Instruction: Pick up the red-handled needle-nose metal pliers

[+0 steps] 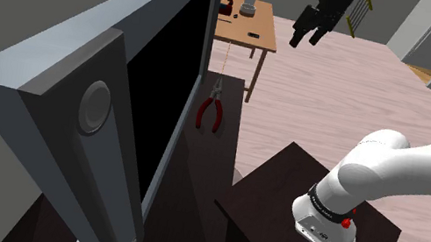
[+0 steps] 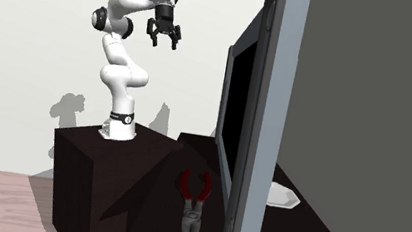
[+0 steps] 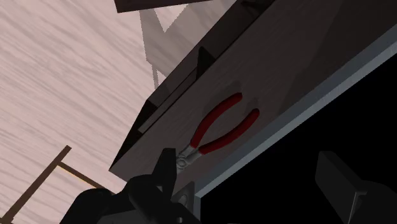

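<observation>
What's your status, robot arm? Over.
Black two-finger gripper open, empty, raised high. Red-handled metal pliers lying untouched on dark cabinet top. Big grey-framed screen close beside them.

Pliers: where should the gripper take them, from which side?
Probably from straight above, the open gripper closing on the pliers across both red handles near the pivot: they lie flat on the dark cabinet, handles splayed, close beside the TV.
</observation>
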